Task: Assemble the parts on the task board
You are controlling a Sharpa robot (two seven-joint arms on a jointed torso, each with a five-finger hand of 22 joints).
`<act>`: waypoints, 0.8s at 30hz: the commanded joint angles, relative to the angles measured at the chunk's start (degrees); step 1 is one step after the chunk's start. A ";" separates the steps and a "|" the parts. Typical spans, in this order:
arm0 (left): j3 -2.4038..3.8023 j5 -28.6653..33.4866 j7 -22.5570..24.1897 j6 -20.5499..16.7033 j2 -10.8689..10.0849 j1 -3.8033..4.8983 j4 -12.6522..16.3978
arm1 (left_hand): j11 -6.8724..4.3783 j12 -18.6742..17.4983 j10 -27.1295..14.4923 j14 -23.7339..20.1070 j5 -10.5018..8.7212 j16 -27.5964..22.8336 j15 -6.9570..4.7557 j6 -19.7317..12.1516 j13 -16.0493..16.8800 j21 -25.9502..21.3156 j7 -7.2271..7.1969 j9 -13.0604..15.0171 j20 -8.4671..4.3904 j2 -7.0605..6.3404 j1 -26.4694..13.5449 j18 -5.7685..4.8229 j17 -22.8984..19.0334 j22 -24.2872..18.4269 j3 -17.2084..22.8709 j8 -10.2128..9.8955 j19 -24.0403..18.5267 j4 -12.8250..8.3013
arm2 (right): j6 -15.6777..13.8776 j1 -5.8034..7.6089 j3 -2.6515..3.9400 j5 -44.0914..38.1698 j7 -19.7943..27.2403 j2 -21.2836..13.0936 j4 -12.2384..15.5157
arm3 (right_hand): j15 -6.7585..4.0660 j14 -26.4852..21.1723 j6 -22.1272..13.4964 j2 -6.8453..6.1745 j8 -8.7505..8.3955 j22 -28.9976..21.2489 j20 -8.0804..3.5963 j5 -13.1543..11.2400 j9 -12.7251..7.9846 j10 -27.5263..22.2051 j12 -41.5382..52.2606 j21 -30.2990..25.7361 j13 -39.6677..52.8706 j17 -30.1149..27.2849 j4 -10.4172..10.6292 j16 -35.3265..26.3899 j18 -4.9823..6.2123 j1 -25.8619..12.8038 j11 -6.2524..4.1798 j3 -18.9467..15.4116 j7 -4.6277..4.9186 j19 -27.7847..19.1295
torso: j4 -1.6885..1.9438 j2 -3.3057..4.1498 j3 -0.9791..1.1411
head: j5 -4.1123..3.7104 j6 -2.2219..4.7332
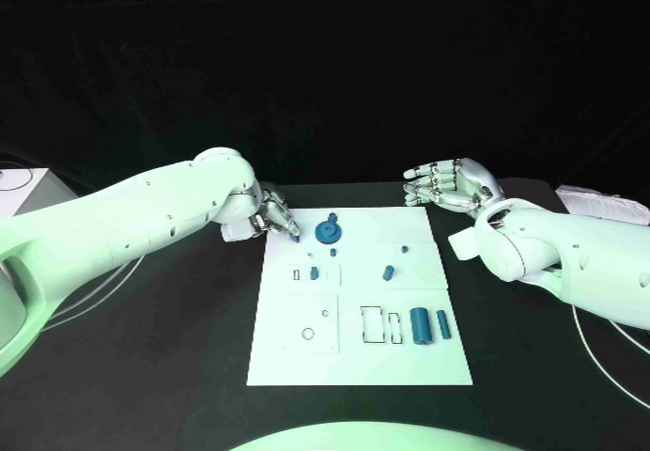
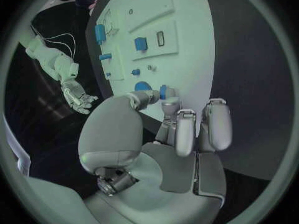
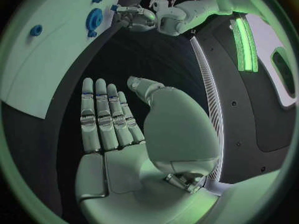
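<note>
Blue part (image 2: 163, 91) pinched by left hand (image 1: 275, 219); right hand (image 1: 451, 184) spread, holding nothing.

We're seeing the left arm (image 1: 129, 221) reaching in from the left with its hand (image 1: 275, 218) angled down, thumb and a fingertip pinching together on a small blue piece (image 2: 163, 91), other fingers (image 2: 215, 124) curling loosely. The right arm (image 1: 569, 258) is bending back at the wrist, and the right hand (image 1: 450, 184) is hovering flat, palm showing, fingers (image 3: 102, 117) lying straight and side by side, holding nothing.
</note>
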 commanded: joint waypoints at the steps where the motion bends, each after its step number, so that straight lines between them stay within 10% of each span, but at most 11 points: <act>1: 0.02 4.57 0.98 -3.81 -1.24 0.06 2.48 | -0.48 0.89 1.46 5.43 4.16 0.27 -0.81 1.46 1.25 0.87 -0.91 0.28 -0.22 -0.23 -1.66 -1.19 13.08 3.85 10.34 0.69 1.24 -11.15 | 0.56 0.00 0.03 -0.47 0.33 -0.02 -0.01 | 0.27 0.19 0.28 0.37 -0.30 -0.08 0.18 0.09 -0.05 -0.09 -0.30 -0.35 -0.06 -0.07 -0.02 -0.37 0.26 -0.24 0.33 0.12 0.47 0.31 | 0.04 -0.17 0.02 | 0.16 -0.02; 24: -1.96 -1.18 -0.61 -19.71 -12.67 -1.53 22.02 | -1.33 2.24 3.83 5.96 7.47 1.12 -1.65 2.92 3.30 2.30 -1.80 0.12 -1.05 -0.58 -4.32 -1.71 14.64 5.86 12.58 1.81 2.91 -13.69 | 0.52 -0.19 0.00 -0.47 0.26 -0.83 0.09 | 0.29 0.18 0.27 0.32 -0.38 -0.29 0.19 0.41 -0.11 -0.18 -0.32 -0.38 -0.07 -0.23 -0.12 -0.43 0.26 -0.14 0.34 0.17 0.44 0.34 | 0.94 -1.48 0.18 | 0.90 -1.76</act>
